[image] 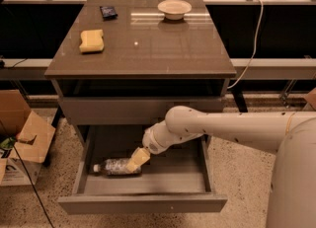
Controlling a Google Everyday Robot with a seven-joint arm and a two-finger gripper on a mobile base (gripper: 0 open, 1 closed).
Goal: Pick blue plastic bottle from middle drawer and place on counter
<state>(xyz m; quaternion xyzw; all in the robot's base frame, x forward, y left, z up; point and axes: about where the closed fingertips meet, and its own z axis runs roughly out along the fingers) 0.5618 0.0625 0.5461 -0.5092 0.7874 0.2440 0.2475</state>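
Camera view. The grey cabinet (143, 108) stands in the middle of the scene and serves as the reference for all positions below.

The middle drawer (143, 204) is pulled out from the cabinet's front, with its grey floor exposed. The blue plastic bottle (114, 167) lies on its side on that floor, in the cabinet's left half, with its white cap pointing towards the cabinet's left side.

The robot's white arm (222, 126) enters from the right of the cabinet and reaches down into the open drawer. The gripper (138, 159), tan in colour, sits at the bottle's end away from the cap and overlaps it. Whether the gripper is closed on the bottle or only resting against it cannot be determined.

The counter (163, 54) forms the cabinet's top.
- A yellow sponge (92, 41) lies on it towards the left edge.
- A small dark flat object (108, 11) lies near the back left corner.
- A white bowl (174, 9) stands at the back, right of centre.

A cardboard box (22, 135) sits on the speckled floor to the left of the cabinet. A pale cable (253, 44) hangs down behind the cabinet's right side.
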